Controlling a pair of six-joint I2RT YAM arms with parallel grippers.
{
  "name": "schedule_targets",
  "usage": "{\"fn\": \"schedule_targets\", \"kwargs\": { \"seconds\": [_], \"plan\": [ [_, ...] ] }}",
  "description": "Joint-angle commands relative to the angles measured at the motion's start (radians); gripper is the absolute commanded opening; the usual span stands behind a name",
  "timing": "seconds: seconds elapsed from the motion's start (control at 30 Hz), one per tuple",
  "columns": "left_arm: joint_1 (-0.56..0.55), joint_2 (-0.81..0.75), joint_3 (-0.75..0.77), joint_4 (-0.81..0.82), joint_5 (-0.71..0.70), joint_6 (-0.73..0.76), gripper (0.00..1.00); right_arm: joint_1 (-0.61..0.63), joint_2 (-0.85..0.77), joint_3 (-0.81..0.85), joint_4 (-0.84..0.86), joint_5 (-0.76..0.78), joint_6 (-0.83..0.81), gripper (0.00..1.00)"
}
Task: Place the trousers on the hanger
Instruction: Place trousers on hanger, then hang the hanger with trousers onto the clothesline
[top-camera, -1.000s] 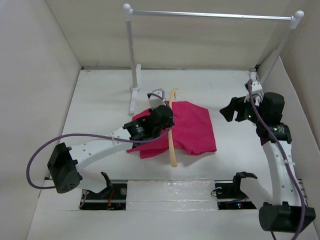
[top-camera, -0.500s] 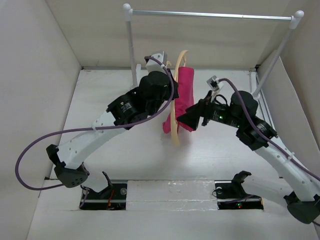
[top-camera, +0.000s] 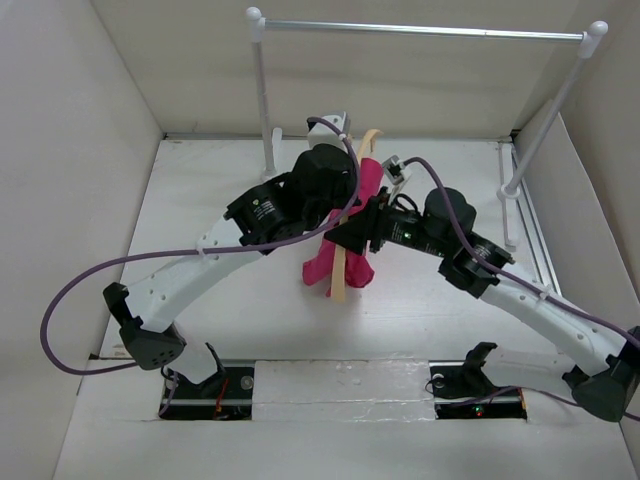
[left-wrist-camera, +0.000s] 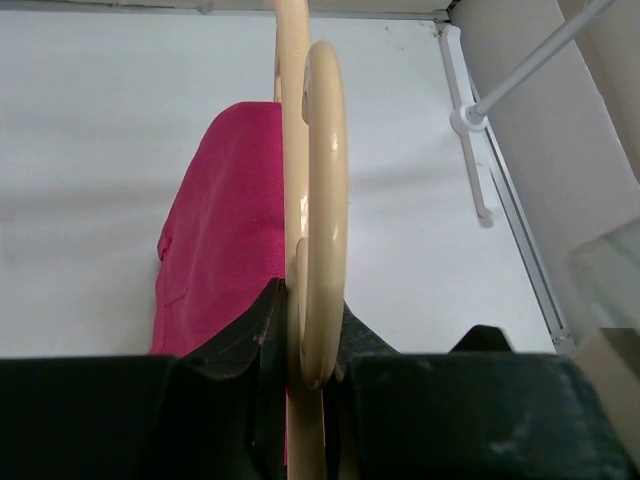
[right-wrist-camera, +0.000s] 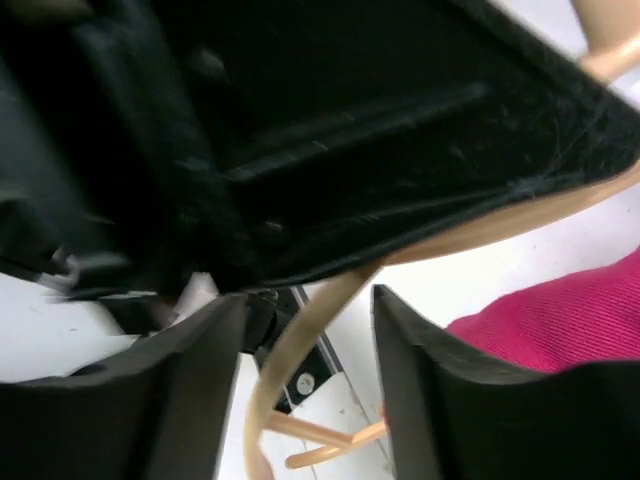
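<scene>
The pale tan hanger (top-camera: 339, 278) is held up off the table, standing nearly on edge. My left gripper (top-camera: 346, 186) is shut on it. In the left wrist view the hanger (left-wrist-camera: 322, 150) runs straight out from between the left gripper's (left-wrist-camera: 305, 300) closed jaws. The magenta trousers (top-camera: 322, 262) hang draped over the hanger and show to its left as trousers (left-wrist-camera: 220, 240). My right gripper (top-camera: 362, 232) is right beside the hanger. In its wrist view the right gripper (right-wrist-camera: 305, 310) stands open, with a hanger (right-wrist-camera: 290, 350) arm passing between the jaws and the trousers (right-wrist-camera: 560, 310) to the right.
The white-and-silver clothes rail (top-camera: 420, 30) spans the back, with its posts standing at the back left (top-camera: 268, 190) and the right (top-camera: 505, 190). One post foot (left-wrist-camera: 470, 120) shows in the left wrist view. White walls close in the table on three sides.
The trousers, spread out under the held hanger a second ago, are now lifted with it by my left gripper. The right arm has swung left up to the hanger, jaws narrowing.
</scene>
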Motion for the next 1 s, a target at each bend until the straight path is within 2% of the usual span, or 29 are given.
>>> {"fn": "schedule_targets", "kwargs": {
  "seconds": [0.0, 0.07, 0.1, 0.13, 0.17, 0.2, 0.27, 0.37, 0.47, 0.5, 0.53, 0.6, 0.63, 0.73, 0.83, 0.87, 0.9, 0.97],
  "plan": [
    [0.016, -0.056, 0.043, 0.172, -0.004, 0.0, 0.0, 0.028, 0.012, -0.048, 0.159, 0.014, 0.065, 0.56],
    [0.025, -0.061, 0.043, 0.181, 0.008, 0.0, 0.0, 0.037, 0.015, -0.08, 0.22, 0.016, 0.087, 0.48],
    [0.026, -0.061, 0.04, 0.184, 0.01, -0.001, 0.0, 0.037, 0.02, -0.088, 0.235, 0.003, 0.105, 0.36],
    [0.035, -0.062, 0.042, 0.19, 0.013, -0.001, 0.0, 0.037, 0.021, -0.094, 0.252, 0.002, 0.116, 0.31],
    [0.035, -0.064, 0.042, 0.192, 0.022, -0.001, 0.0, 0.037, 0.02, -0.1, 0.287, 0.002, 0.124, 0.2],
    [0.035, -0.062, 0.043, 0.196, 0.022, 0.0, 0.0, 0.037, 0.015, -0.114, 0.307, 0.003, 0.143, 0.15],
    [0.035, -0.061, 0.048, 0.204, 0.013, 0.005, 0.0, 0.037, -0.002, -0.122, 0.358, 0.026, 0.159, 0.08],
    [0.035, -0.05, 0.068, 0.206, 0.007, 0.016, 0.0, 0.026, -0.012, -0.084, 0.343, 0.04, 0.167, 0.01],
    [0.055, -0.027, 0.109, 0.2, 0.031, 0.03, 0.02, -0.012, -0.012, -0.034, 0.347, 0.019, 0.188, 0.0],
    [0.055, -0.018, 0.139, 0.197, 0.031, 0.033, 0.1, -0.027, -0.009, -0.021, 0.343, 0.0, 0.202, 0.0],
    [0.055, -0.013, 0.156, 0.197, 0.03, 0.04, 0.28, -0.062, -0.005, 0.005, 0.338, -0.009, 0.21, 0.0],
    [0.055, -0.001, 0.195, 0.204, 0.037, 0.063, 0.46, -0.102, 0.004, 0.027, 0.338, -0.046, 0.226, 0.0],
    [0.055, 0.0, 0.212, 0.209, 0.039, 0.071, 0.5, -0.145, 0.009, 0.036, 0.344, -0.061, 0.237, 0.0],
    [0.055, 0.004, 0.25, 0.221, 0.046, 0.097, 0.57, -0.207, 0.029, 0.071, 0.364, -0.119, 0.262, 0.0],
    [0.055, -0.015, 0.264, 0.232, 0.051, 0.111, 0.58, -0.291, 0.046, 0.113, 0.357, -0.168, 0.265, 0.0],
    [0.055, -0.047, 0.24, 0.247, 0.057, 0.118, 0.59, -0.381, 0.055, 0.143, 0.364, -0.222, 0.271, 0.0],
    [0.055, -0.047, 0.239, 0.247, 0.057, 0.119, 0.59, -0.382, 0.06, 0.144, 0.364, -0.222, 0.271, 0.0],
    [0.055, -0.088, 0.177, 0.259, 0.065, 0.119, 0.58, -0.495, 0.072, 0.186, 0.373, -0.285, 0.291, 0.0]
  ]
}}
